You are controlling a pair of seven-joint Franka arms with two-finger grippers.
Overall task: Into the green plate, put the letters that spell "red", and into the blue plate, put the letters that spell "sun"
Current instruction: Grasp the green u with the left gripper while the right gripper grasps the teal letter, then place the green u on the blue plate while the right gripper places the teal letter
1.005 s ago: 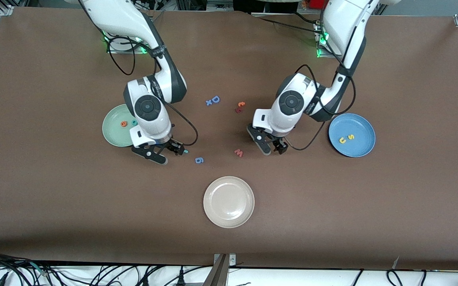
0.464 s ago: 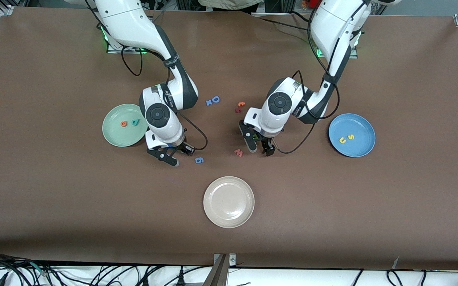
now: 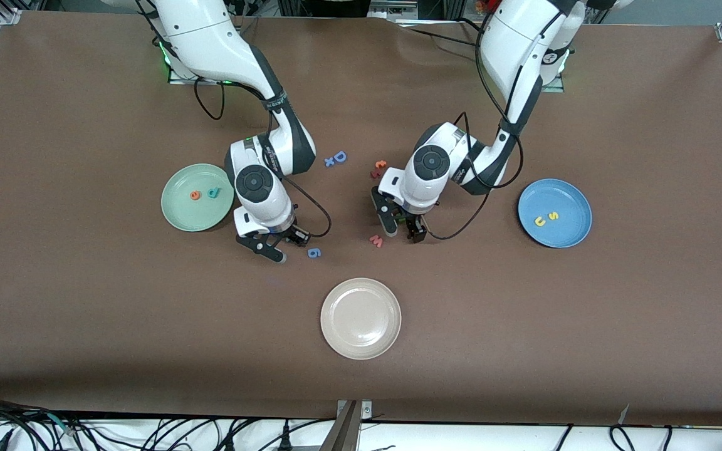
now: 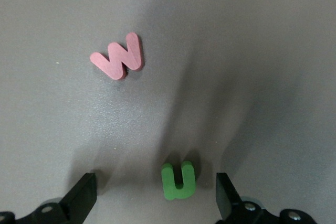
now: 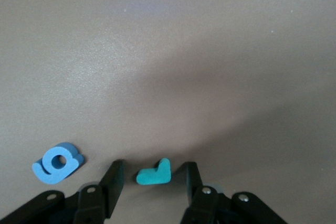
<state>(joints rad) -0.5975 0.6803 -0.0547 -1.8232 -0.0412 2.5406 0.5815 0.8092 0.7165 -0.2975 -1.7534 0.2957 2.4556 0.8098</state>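
Where the teal "r" (image 5: 154,173) lies: flat on the table, just beside the blue "6" (image 5: 56,162).
Right gripper (image 3: 282,243): fingers apart, one each side of the "r", narrow gaps showing.
Dark green "n" (image 4: 179,181): on the table near the pinkish-red "w" (image 4: 119,57).
Left gripper (image 3: 403,230): fingers spread wide, straddling the "n".
Green plate (image 3: 179,216): holds orange "e" (image 3: 195,195) and teal "d" (image 3: 213,192).
Blue plate (image 3: 571,197): holds yellow "u" (image 3: 540,220) and yellow "s" (image 3: 553,215).

my left gripper (image 4: 152,195) is cut off by the left wrist view's edge, only its finger ends showing beside the green n (image 4: 178,181). my right gripper (image 5: 152,187) is cropped too, and whether its pads touch the teal r (image 5: 154,173) i cannot tell. in the front view my wrists cover both letters.
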